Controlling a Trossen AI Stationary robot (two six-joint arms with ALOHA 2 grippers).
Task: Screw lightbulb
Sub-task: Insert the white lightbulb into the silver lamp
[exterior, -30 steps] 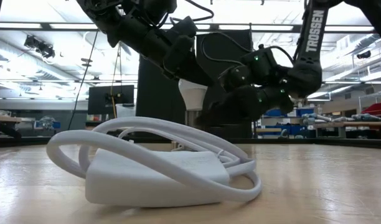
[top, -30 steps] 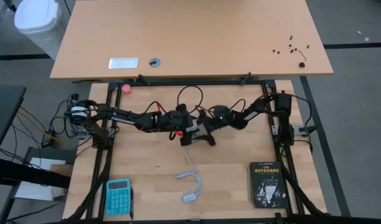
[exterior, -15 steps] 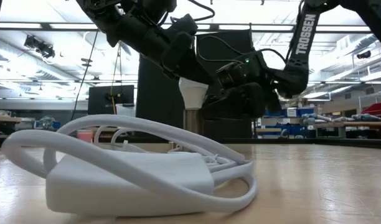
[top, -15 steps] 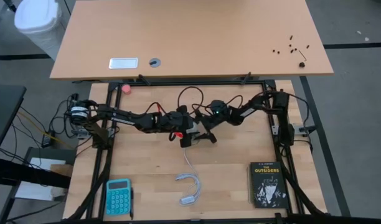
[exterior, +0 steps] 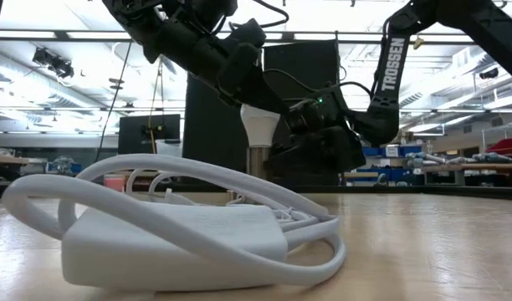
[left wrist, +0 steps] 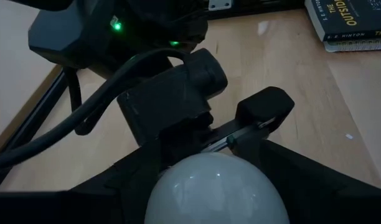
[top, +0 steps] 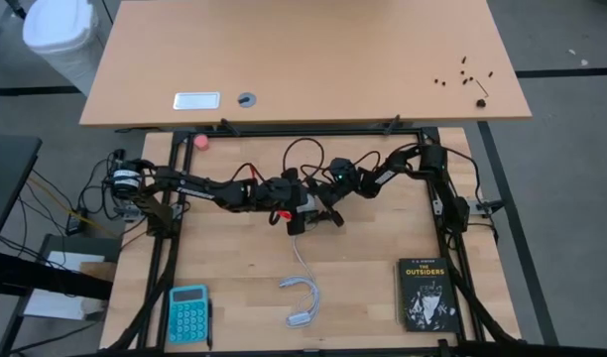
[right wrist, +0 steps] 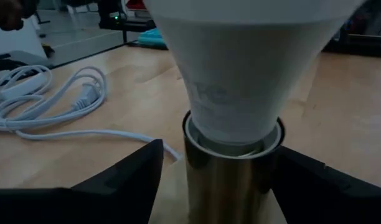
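At mid-table, the left gripper (left wrist: pixel 209 186) clasps the globe of the lightbulb (right wrist: pixel 240 74), seated upright in a metal socket (right wrist: pixel 231 180). The right gripper (right wrist: pixel 218 186) straddles the socket, fingers (right wrist: pixel 125 180) parted, contact unclear.

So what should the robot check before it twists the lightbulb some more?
1. Lightbulb sitting in the metal socket: ok, its neck is inside the rim.
2. Lightbulb upright: ok in the low view.
3. Left claw holding the lightbulb's globe: ok, its fingers flank it on both sides.
4. Right claw gripping the socket: cannot tell, its fingers sit either side, but contact is unclear.
5. White cord away from the claws: not ok, it runs along the table up to the socket, by the right claw.
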